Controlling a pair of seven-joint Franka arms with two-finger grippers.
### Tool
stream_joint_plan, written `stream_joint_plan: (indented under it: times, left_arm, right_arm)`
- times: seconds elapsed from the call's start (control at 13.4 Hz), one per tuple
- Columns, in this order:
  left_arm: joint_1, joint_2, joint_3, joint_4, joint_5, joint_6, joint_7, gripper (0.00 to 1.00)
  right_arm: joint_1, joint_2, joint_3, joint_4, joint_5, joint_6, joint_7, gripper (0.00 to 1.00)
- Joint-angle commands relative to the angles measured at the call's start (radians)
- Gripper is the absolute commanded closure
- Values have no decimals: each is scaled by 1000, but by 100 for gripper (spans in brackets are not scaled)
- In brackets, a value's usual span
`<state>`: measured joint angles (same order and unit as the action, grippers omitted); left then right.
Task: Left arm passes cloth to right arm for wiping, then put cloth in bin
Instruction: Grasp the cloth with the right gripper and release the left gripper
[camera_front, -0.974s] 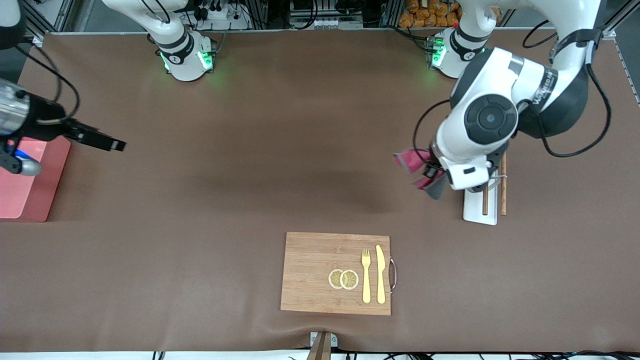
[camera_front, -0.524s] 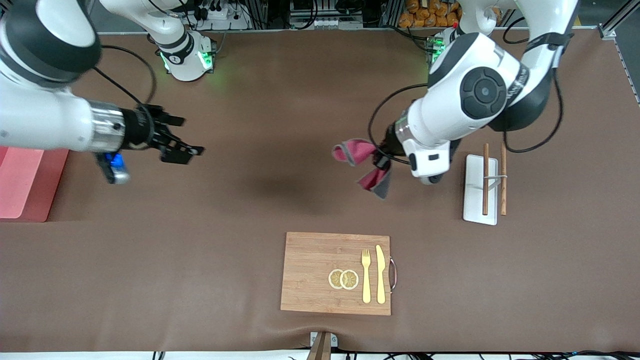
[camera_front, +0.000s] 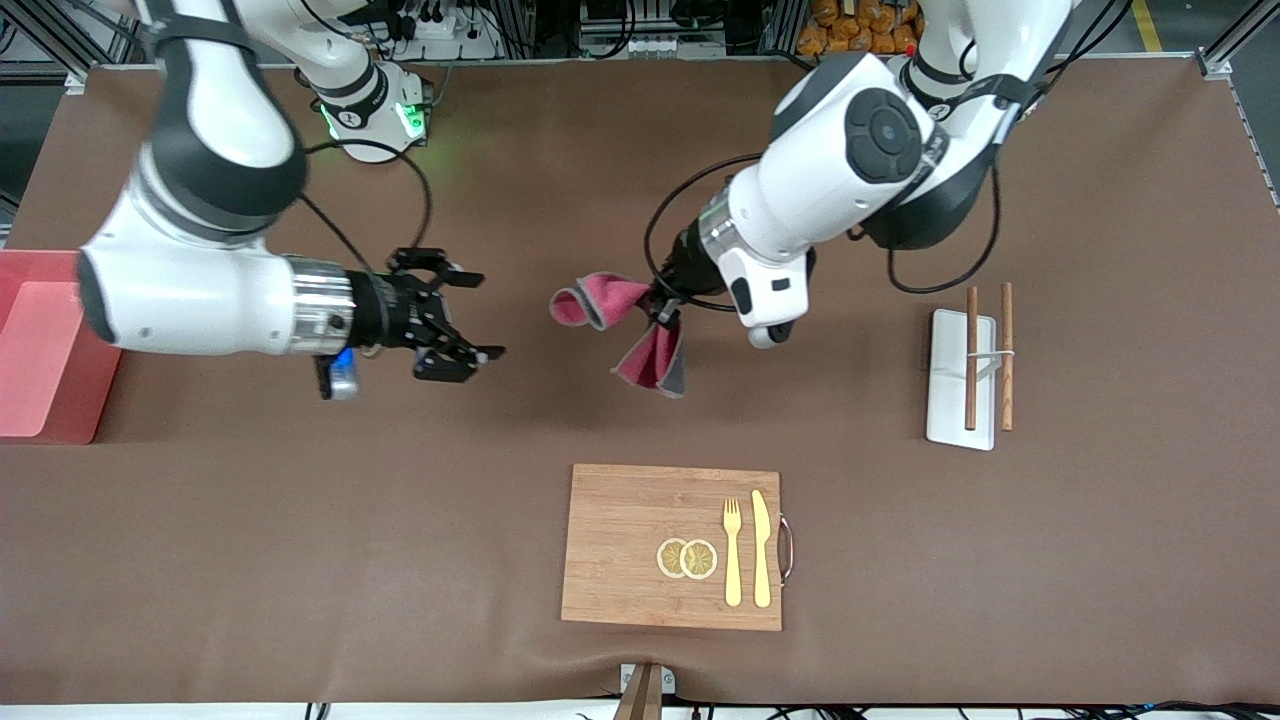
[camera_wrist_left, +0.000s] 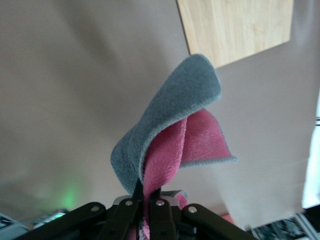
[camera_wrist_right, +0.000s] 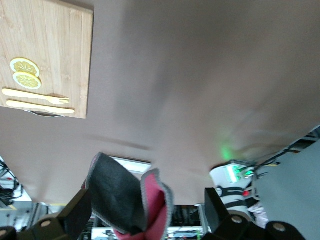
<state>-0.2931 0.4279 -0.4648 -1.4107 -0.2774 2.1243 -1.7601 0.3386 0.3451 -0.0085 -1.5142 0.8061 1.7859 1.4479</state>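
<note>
My left gripper (camera_front: 665, 305) is shut on the cloth (camera_front: 625, 325) and holds it up over the middle of the table. The cloth hangs folded, maroon-red inside and dark grey outside. In the left wrist view the fingers (camera_wrist_left: 131, 202) pinch the cloth (camera_wrist_left: 172, 130) at its lower edge. My right gripper (camera_front: 478, 318) is open and empty over the table, pointing at the cloth with a small gap between them. In the right wrist view the cloth (camera_wrist_right: 120, 197) shows between the spread fingers (camera_wrist_right: 75, 212). The pink bin (camera_front: 40, 345) stands at the right arm's end of the table.
A wooden cutting board (camera_front: 640, 545) with two lemon slices (camera_front: 687, 558), a fork (camera_front: 732, 550) and a knife (camera_front: 761, 548) lies nearer the front camera. A white rack with wooden rods (camera_front: 965, 365) stands toward the left arm's end.
The left arm has carried the cloth from beside the rack toward the table's middle. The right arm has swung from over the bin toward the cloth, gripper open.
</note>
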Motion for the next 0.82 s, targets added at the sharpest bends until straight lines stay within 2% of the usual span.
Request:
stream_joint_plan:
  times: [0.0,0.07,0.15,0.22,0.3,0.37,0.45,0.75]
  left_arm:
    - [-32,25,3,21,-16,74,-64,100]
    - [-37,28,2,19,-14,86,-70,100]
    - [-38,29,3,19,-14,100,-73,100]
    - [-38,34,3,19,-13,109,-78,100]
    - [-38,34,3,19,-11,109,-79,100]
    - [-38,32,3,19,-11,109,-79,100]
    - [-37,31,3,19,-13,109,-82,100]
    - [-35,29,3,19,-11,109,-98,100]
  right_arm:
    - [68,32,-8,32,19,67,106,0]
    - [71,32,-8,34,22,69,103,0]
    - [71,32,-8,32,21,67,97,7]
    - [73,32,-8,32,22,67,94,38]
    - [76,32,-8,32,22,63,89,60]
    - [86,31,-8,31,16,60,91,88]
    - [85,32,-8,31,16,59,92,100]
    - [109,31,-8,28,16,61,88,100]
